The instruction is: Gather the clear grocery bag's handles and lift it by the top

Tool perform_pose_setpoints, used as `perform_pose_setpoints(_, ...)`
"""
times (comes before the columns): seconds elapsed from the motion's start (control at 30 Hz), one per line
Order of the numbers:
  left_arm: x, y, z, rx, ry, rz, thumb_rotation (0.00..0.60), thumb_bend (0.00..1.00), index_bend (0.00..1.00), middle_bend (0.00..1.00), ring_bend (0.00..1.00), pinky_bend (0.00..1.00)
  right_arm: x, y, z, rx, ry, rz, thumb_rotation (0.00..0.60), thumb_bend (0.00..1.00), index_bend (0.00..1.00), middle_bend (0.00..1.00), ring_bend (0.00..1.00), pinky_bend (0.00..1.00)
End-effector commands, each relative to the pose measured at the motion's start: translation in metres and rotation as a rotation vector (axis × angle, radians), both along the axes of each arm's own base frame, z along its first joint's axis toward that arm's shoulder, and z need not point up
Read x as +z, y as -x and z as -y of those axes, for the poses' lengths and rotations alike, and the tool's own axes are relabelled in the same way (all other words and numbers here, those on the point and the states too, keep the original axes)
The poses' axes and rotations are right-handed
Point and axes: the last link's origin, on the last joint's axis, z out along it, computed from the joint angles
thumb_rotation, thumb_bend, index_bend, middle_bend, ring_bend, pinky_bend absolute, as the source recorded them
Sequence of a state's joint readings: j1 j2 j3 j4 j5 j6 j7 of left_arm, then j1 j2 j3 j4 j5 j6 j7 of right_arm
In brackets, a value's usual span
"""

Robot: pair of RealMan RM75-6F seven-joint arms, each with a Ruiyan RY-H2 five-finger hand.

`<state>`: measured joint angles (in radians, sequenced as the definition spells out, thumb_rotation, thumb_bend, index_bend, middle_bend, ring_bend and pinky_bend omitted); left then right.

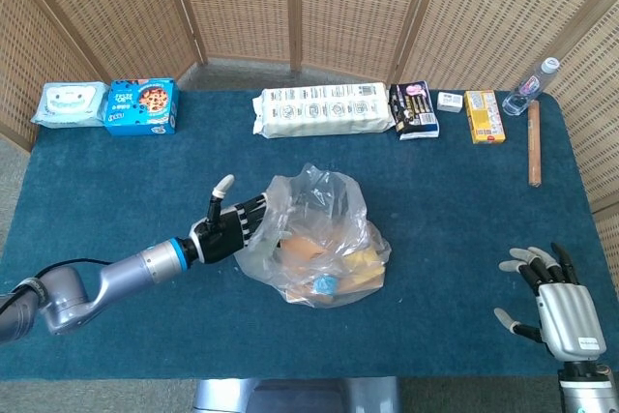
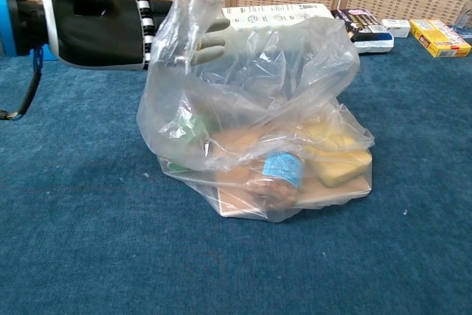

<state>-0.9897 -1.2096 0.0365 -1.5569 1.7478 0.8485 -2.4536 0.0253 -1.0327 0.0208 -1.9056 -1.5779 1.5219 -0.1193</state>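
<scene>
Sitting near the middle of the table (image 1: 116, 191), slightly toward the front edge, the clear bag (image 1: 314, 234) is thin crinkled plastic, bunched and puffed at the top, with one blue-labelled pack and some tan and yellow items showing through it. Your left hand (image 1: 227, 229) reaches into the bag's upper left side; in the chest view its pale fingertips (image 2: 210, 42) show through the film, but you cannot tell whether they have closed on the plastic or only press against it. Its thumb sticks up clear of the bag.

Your right hand (image 1: 561, 311) lies at the front right corner, well apart from the bag, fingers spread and holding nothing. Bare blue cloth runs between the bag and that hand, and in front of and behind the bag.

Along the back edge stand, from the left: one pale wipes pack (image 1: 70, 103), one blue cookie box (image 1: 142, 106), one long white packet (image 1: 324, 111), one dark packet (image 1: 413, 109), one small white box (image 1: 450, 101) and one yellow box (image 1: 484, 116). At the back right corner lie one clear bottle (image 1: 532, 86) and one brown stick (image 1: 533, 142) along the right edge. Woven cane screens (image 1: 319, 2) close off the back.
</scene>
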Motion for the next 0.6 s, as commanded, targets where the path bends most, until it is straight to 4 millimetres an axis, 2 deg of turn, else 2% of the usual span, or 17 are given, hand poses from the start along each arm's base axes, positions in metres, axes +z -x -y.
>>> perform_pose_setpoints(0.03, 0.002, 0.007, 0.002, -0.003, 0.004, -0.025, 0.0, 0.13, 0.0, 0.06, 0.06, 0.19, -0.001, 0.0, 0.001, 0.001, -0.002, 0.0, 0.6, 0.2, 0.33, 0.23, 0.17, 0.0)
perform_pose_setpoints(0.17, -0.002, 0.011, 0.0, 0.014, 0.02, -0.05, 0.0, 0.13, 0.0, 0.06, 0.06, 0.19, -0.001, -0.001, 0.002, 0.006, -0.002, 0.001, 0.6, 0.2, 0.33, 0.23, 0.17, 0.0)
perform_pose_setpoints(0.27, -0.006, 0.004, -0.006, 0.022, 0.025, -0.037, 0.0, 0.13, 0.0, 0.06, 0.06, 0.19, -0.002, -0.002, 0.002, 0.008, -0.002, 0.002, 0.6, 0.2, 0.34, 0.23, 0.17, 0.0)
perform_pose_setpoints(0.6, -0.024, -0.042, -0.024, 0.066, 0.084, 0.03, 0.0, 0.13, 0.0, 0.06, 0.06, 0.19, 0.0, -0.002, -0.001, 0.015, 0.005, 0.014, 0.6, 0.2, 0.34, 0.23, 0.17, 0.0)
